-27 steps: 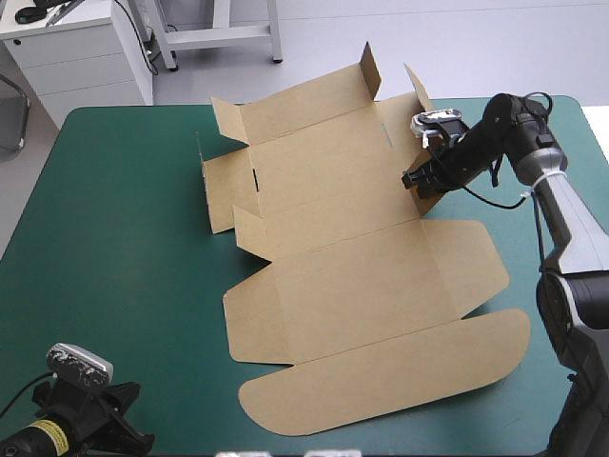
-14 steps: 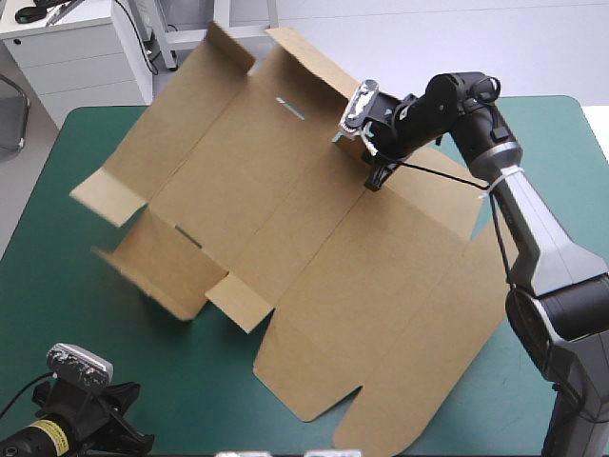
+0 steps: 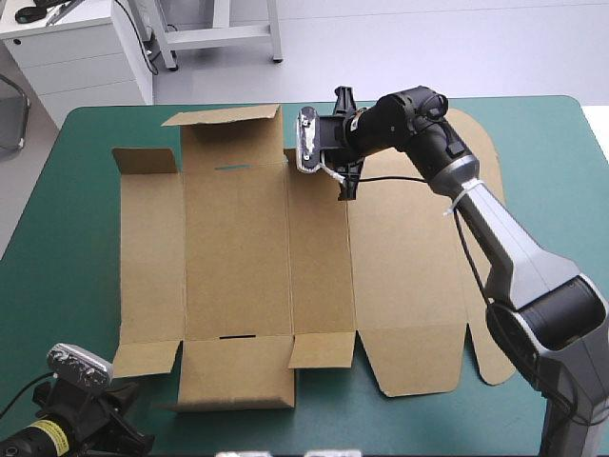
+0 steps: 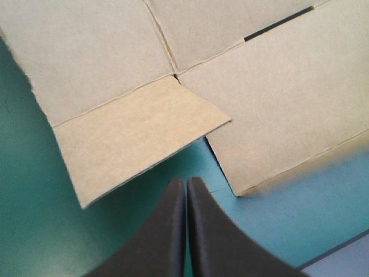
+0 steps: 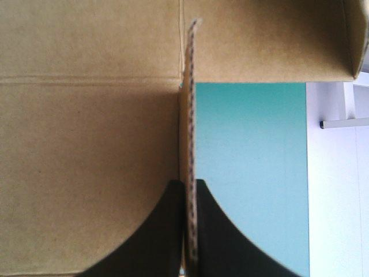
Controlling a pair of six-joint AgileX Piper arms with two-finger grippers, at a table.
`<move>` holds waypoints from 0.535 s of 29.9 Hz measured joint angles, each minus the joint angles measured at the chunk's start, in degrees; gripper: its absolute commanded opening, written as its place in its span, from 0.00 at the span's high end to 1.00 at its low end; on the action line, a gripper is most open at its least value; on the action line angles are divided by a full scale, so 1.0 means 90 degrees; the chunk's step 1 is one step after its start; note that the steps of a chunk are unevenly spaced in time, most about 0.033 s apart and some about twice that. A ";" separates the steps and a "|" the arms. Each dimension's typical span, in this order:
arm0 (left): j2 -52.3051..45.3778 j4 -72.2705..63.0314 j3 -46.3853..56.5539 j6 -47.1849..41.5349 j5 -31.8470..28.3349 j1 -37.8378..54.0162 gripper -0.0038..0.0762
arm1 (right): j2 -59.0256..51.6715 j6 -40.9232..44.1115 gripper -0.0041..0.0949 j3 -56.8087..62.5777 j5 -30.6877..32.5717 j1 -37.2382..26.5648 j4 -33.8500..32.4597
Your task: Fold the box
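Gripping the brown box [image 3: 238,257] by an upright flap [image 5: 189,86] with right hand [image 5: 189,187], upper middle of high view; left hand [image 4: 185,186] clenched, empty. Could tear flap if twisted.

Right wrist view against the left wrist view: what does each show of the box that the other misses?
Only the right wrist view: the right gripper shut on the box, with a flap edge seen end-on between its fingers. Only the left wrist view: the left gripper shut and empty over the teal-green cover, a corner flap lying just ahead of it, and a narrow slot cut in the board. Both: flat brown board with crease lines, and bare cover beside it.
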 measured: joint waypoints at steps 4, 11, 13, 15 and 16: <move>0.0000 0.0000 0.0000 0.0000 0.0000 0.0000 0.96 | 0.0253 -0.0007 0.98 0.0000 0.0068 0.0051 0.0035; 0.0000 0.0000 0.0000 -0.0002 0.0000 0.0000 0.96 | 0.0684 0.0000 0.90 0.0000 0.0092 0.0076 0.0198; 0.0000 0.0000 0.0000 -0.0002 0.0000 0.0000 0.96 | 0.0756 0.0106 0.79 0.0000 0.0082 0.0076 0.0248; 0.0000 0.0000 0.0000 -0.0002 0.0000 0.0000 0.96 | 0.0791 0.0212 0.65 0.0000 0.0071 0.0076 0.0276; 0.0000 0.0000 0.0000 -0.0008 0.0000 0.0000 0.96 | 0.0807 0.0240 0.58 0.0000 0.0055 0.0076 0.0294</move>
